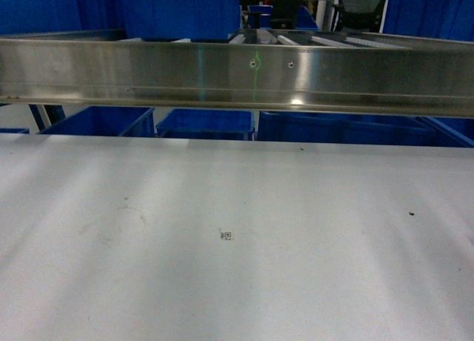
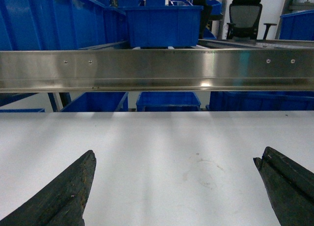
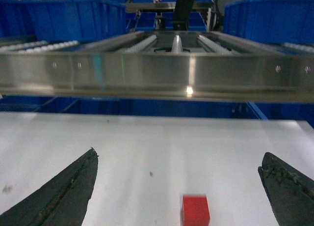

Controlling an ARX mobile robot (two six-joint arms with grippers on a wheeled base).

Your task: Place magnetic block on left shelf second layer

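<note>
Block, magnetic block [image 3: 195, 211], slightly blurred, sits free on white table [image 3: 147, 152] between wide-spread right gripper [image 3: 179, 186] fingers; left gripper [image 2: 174, 186] equally wide, shelf [image 3: 157, 71] crossbar beyond.

The left shelf [image 1: 237, 78] is brushed stainless steel, its front crossbar glossy enough to throw back bright glints of light, and at twelve o'clock behind it run rails of smooth white rollers [image 3: 142, 43]. The tabletop [image 1: 237, 282] is a matt white surface, faintly scuffed and speckled with dark marks, while the blue bins [image 2: 164, 24] look like smooth, slightly shiny plastic. The magnetic block [image 3: 195, 211] is plain matt red, and the gripper fingers [image 2: 59, 196] at either side are rough, dull black.
</note>
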